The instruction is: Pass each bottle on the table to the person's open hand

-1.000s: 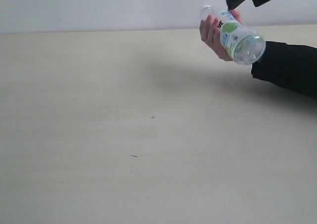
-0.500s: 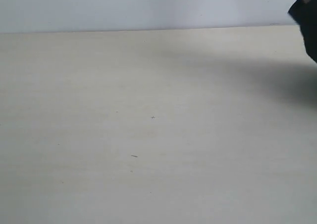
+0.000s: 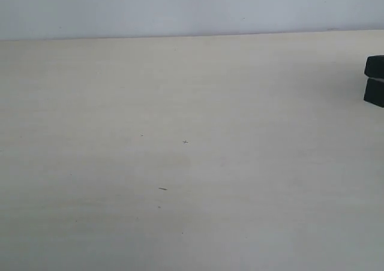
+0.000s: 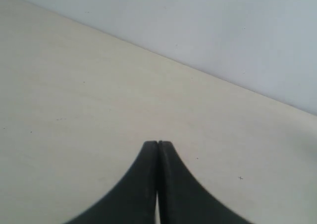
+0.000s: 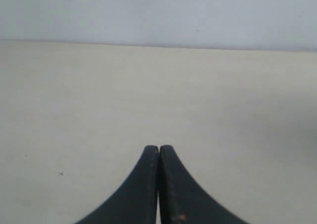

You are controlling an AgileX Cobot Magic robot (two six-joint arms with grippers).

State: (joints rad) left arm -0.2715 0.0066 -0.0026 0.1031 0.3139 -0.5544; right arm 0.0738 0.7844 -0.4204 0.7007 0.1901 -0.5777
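Table (image 3: 180,163) runs wide to far wall (image 3: 180,7).

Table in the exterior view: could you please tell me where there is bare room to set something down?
The table is bare from the wall to the near edge. Only its right edge is taken, by a black arm part.

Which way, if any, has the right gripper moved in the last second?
Yes. The right gripper has moved level to the right, now at the right border.
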